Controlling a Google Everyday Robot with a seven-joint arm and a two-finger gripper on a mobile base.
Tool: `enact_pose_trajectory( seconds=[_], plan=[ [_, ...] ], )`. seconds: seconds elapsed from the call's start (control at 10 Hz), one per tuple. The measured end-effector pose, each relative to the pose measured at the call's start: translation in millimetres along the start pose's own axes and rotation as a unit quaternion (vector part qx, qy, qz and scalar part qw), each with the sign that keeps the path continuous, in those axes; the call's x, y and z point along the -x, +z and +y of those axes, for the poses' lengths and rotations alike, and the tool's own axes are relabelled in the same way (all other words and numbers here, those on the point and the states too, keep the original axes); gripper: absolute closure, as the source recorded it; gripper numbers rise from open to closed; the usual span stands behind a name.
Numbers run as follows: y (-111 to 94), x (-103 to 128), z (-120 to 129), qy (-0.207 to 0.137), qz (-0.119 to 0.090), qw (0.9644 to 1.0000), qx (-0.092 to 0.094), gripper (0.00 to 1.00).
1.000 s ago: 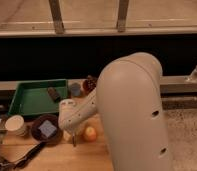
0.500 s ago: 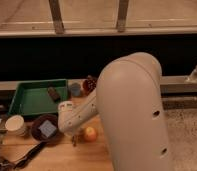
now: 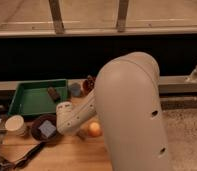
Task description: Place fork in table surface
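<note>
reaching down from the big pale arm [image 3: 132,110] that fills the foreground, the gripper [image 3: 81,133] hangs low over the table surface [image 3: 67,157], just beside a small orange ball [image 3: 94,129] and near the dark bowl [image 3: 42,125]. the wrist is turned downward, which fits a move that lowers something onto the wood rather than dropping it from a height. the fork itself cannot be made out: no slim silver shape shows on the planks, in the green tray [image 3: 22,97] or in the bowl, so it is most likely hidden at the tool end, behind the wrist. the gripper has just closed, but whether it holds the fork cannot be told from this angle.

the spot under the tool looks like bare wood between bowl and ball, a sensible place for a long thin thing to lie flat. the dark utensils [image 3: 27,155] lie well apart at the front left edge, and a white cup [image 3: 14,124] stands left of the bowl. with the gripper only just shut, any placing is still to come.
</note>
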Motion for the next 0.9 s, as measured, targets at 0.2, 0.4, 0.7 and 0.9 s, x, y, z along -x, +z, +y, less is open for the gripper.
enact_pose_trajectory(
  seconds=[0.2,0.4,0.7,0.9],
  plan=[
    [0,1,0,-0.002,-0.004,1.0000,0.001,1.00],
    [-8,3,-4,0.005,-0.012,0.9999,-0.003,1.00],
    [-41,2,-40,0.037,-0.023,0.9981,-0.044,1.00],
    [-69,-11,-67,0.064,-0.028,0.9945,-0.078,1.00]
  ],
)
